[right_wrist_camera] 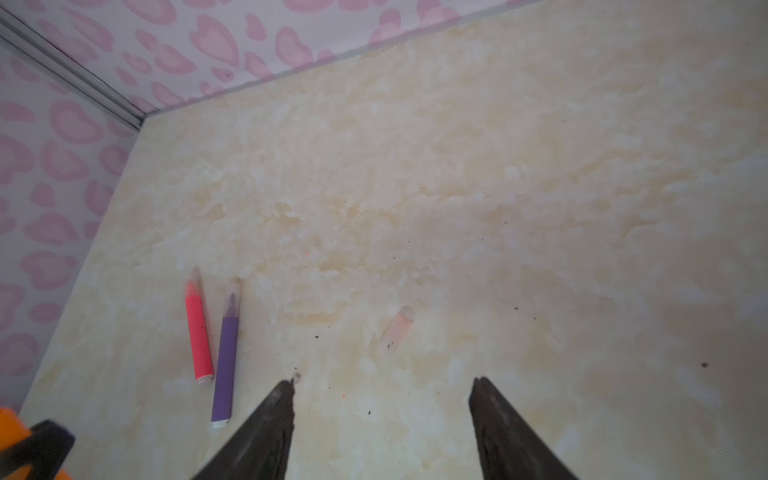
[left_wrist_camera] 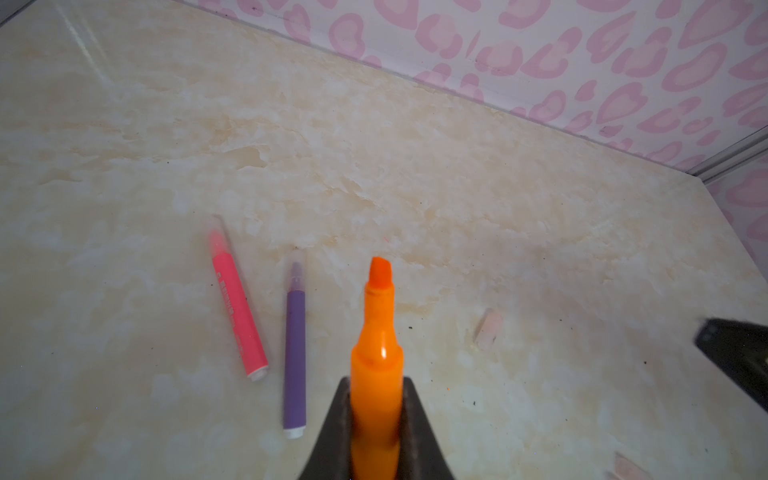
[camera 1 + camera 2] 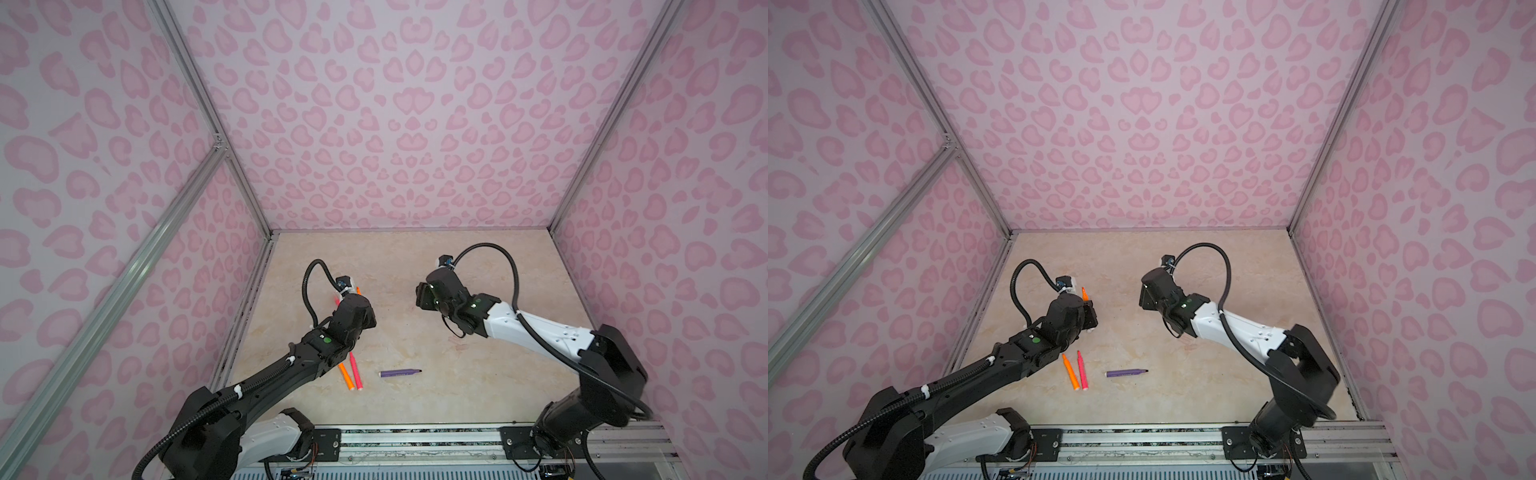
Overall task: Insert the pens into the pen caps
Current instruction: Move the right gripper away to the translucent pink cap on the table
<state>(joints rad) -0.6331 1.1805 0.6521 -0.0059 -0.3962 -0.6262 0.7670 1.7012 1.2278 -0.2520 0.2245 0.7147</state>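
My left gripper (image 2: 376,384) is shut on an orange pen (image 2: 376,365), whose bare chisel tip sticks out ahead of the jaws; that tip also shows in a top view (image 3: 1084,293). My right gripper (image 1: 383,382) stands open above the table with nothing between its fingers. A loose clear pen cap (image 1: 398,330) lies on the table ahead of it, also seen in the left wrist view (image 2: 487,330). A pink pen (image 2: 239,320) and a purple pen (image 2: 295,357) lie side by side, each with a clear cap over its tip.
Near the front of the marble table (image 3: 478,386) lie an orange pen (image 3: 345,376), a pink pen (image 3: 355,371) and a purple pen (image 3: 400,373), the purple one with its tip bare. Pink patterned walls (image 3: 395,124) close in three sides. A metal rail (image 3: 415,442) runs along the front.
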